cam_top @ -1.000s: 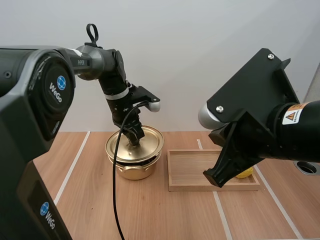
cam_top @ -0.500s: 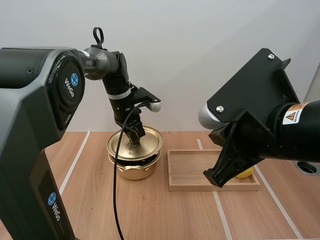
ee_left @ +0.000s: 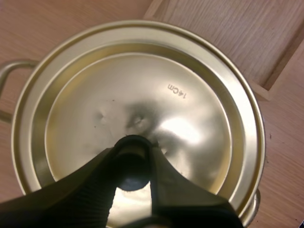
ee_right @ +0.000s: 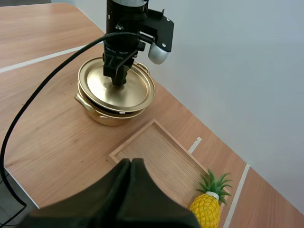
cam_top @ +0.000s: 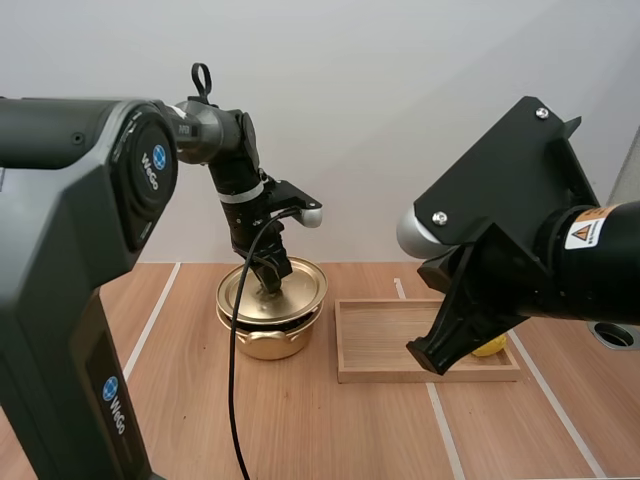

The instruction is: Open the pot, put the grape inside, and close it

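At the centre-left of the high view, a gold pot [cam_top: 265,345] stands on the wooden bench [cam_top: 330,430], its lid [cam_top: 300,290] held just above the rim. The left hand [ee_left: 134,154] comes down from above, and its two black fingers [ee_left: 95,185] are clamped on the small dark knob [ee_left: 133,173] at the lid's middle. Just to the right of the pot lies a shallow wooden tray [cam_top: 380,345]. No grape can be seen. A small yellow toy pineapple [ee_right: 208,213] stands at the tray's far end, though whether it is inside the tray is hard to tell. The right hand [ee_right: 131,162] hangs over the near side of the tray, fingers pressed together on nothing.

The lid looks like thin, stiff metal, probably light. Its polished face would likely be slippery, so the knob is the sensible hold, and a straight upward lift should keep it from tilting. The pineapple looks hard and light, best pinched across its body rather than its leaves.
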Motion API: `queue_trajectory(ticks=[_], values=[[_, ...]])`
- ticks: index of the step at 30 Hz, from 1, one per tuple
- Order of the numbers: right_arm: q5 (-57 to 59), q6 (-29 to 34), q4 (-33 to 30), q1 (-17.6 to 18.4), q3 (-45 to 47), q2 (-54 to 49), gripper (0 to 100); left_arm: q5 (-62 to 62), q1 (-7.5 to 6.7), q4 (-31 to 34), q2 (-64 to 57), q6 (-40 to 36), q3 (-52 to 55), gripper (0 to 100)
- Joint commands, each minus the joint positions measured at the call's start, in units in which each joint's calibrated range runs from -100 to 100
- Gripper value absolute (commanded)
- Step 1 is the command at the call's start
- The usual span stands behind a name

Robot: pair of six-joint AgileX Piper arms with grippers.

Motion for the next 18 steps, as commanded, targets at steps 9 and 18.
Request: queue_trajectory(ticks=[9, 18], values=[[0.0, 0.2, -0.1, -0.1, 0.2, -0.4, 0, -3.0, -0.18, 0.2, 0.7, -0.4, -0.5, 0], [0.0, 0.2, 0.1, -0.1, 0.2, -0.4, 0, -0.7, -0.18, 0.3, 2.3, -0.3, -0.5, 0]])
